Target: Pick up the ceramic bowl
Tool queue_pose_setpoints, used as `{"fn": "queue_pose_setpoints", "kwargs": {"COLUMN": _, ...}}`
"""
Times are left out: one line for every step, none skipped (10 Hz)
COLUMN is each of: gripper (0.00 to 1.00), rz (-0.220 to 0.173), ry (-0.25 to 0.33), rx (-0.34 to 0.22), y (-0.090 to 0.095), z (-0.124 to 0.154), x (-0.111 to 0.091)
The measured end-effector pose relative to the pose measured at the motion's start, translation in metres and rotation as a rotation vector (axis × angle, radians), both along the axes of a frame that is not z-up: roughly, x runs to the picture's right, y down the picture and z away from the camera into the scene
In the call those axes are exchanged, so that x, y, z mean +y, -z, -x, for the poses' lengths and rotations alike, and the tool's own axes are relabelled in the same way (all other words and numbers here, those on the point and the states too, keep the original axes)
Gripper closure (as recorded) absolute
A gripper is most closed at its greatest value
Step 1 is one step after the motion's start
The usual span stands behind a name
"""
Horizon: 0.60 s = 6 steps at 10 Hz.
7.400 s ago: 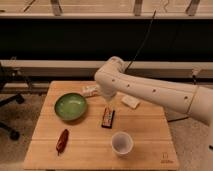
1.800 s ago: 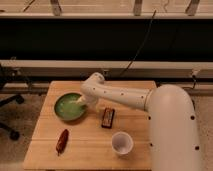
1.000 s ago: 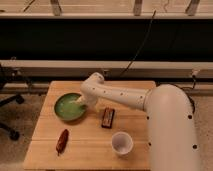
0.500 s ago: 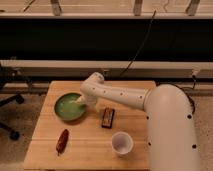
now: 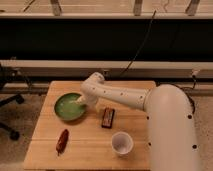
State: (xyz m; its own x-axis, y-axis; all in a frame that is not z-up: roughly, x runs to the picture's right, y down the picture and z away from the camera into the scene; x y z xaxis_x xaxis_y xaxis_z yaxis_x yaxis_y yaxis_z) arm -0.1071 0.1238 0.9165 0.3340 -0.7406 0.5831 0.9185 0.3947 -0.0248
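Bowl [image 5: 69, 107] at table [image 5: 90, 145] rear left | claw [image 5: 80, 100] at bowl's right rim, opening and hold not discernible | straddle rim, one finger inside, one outside; close firmly on glossy glaze; lift straight, level | clear of bar [image 5: 107, 117], cup [image 5: 121, 143]

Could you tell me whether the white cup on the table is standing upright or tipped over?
Upright. The white cup shows its round open mouth facing up, near the table's front edge. The gripper is away from it, at the ceramic bowl.
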Motion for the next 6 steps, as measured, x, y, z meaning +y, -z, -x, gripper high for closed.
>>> {"fn": "queue_pose_setpoints", "kwargs": {"gripper": 0.2, "rz": 0.0, "ry": 0.0, "rx": 0.0, "y": 0.0, "z": 0.0, "x": 0.0}}
{"fn": "queue_pose_setpoints", "kwargs": {"gripper": 0.2, "rz": 0.0, "ry": 0.0, "rx": 0.0, "y": 0.0, "z": 0.0, "x": 0.0}}
{"fn": "queue_pose_setpoints", "kwargs": {"gripper": 0.2, "rz": 0.0, "ry": 0.0, "rx": 0.0, "y": 0.0, "z": 0.0, "x": 0.0}}
{"fn": "queue_pose_setpoints", "kwargs": {"gripper": 0.2, "rz": 0.0, "ry": 0.0, "rx": 0.0, "y": 0.0, "z": 0.0, "x": 0.0}}
{"fn": "queue_pose_setpoints", "kwargs": {"gripper": 0.24, "rz": 0.0, "ry": 0.0, "rx": 0.0, "y": 0.0, "z": 0.0, "x": 0.0}}
{"fn": "queue_pose_setpoints", "kwargs": {"gripper": 0.29, "rz": 0.0, "ry": 0.0, "rx": 0.0, "y": 0.0, "z": -0.0001, "x": 0.0}}
